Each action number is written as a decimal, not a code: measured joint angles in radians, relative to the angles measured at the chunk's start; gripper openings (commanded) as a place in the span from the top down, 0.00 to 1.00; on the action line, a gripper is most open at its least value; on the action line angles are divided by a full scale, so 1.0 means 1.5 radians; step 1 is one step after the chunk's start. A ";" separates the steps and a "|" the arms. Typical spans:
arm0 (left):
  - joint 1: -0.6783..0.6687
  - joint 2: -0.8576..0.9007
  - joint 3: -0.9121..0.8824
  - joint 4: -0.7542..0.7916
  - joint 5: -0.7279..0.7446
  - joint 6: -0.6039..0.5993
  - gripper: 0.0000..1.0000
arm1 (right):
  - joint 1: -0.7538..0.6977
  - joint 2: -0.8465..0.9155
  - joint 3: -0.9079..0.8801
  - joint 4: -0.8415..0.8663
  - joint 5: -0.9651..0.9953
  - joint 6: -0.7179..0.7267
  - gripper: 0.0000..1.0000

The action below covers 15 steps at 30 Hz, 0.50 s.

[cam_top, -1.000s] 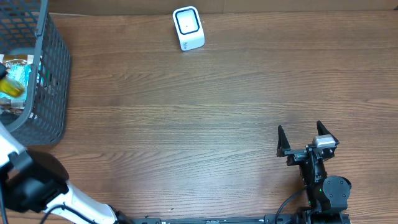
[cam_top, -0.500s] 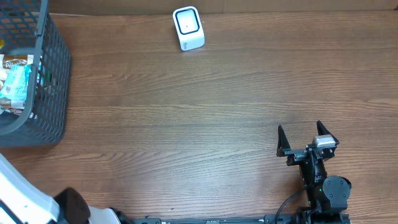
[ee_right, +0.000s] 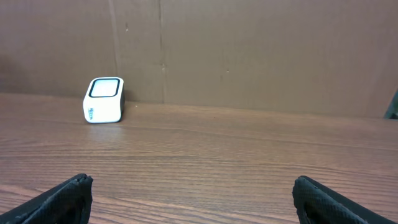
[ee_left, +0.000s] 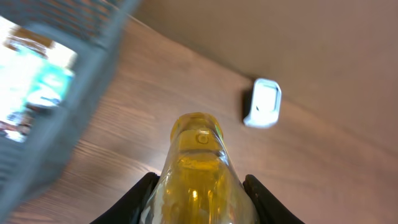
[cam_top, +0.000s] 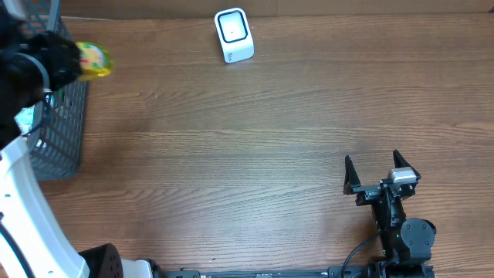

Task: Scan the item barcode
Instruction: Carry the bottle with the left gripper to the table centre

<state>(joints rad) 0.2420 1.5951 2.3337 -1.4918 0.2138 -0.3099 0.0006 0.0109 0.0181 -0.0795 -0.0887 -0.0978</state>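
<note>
1. Left gripper (ee_left: 199,190) is pinching the yellow bottle (cam_top: 94,60), holding it beside the basket (cam_top: 68,123) rim, well left of the scanner (cam_top: 233,35), likely for presenting its barcode there.
2. Right gripper (cam_top: 376,171) is waiting spread wide, well right of the scanner, out of the way.

In the left wrist view, the yellow translucent plastic bottle (ee_left: 198,168) is cut off by the bottom edge. The dark grey mesh basket (ee_left: 78,93) is blurred. Print on the teal-and-white packet (ee_left: 37,87) inside is unreadable.
</note>
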 measured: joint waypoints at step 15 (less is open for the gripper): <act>-0.288 0.000 -0.172 0.040 -0.041 -0.029 0.63 | 0.000 0.000 0.000 0.000 0.000 0.000 0.00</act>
<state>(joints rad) -0.1898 1.5951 2.0754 -1.4322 0.1524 -0.3538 0.0006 0.0109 0.0181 -0.0795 -0.0887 -0.0978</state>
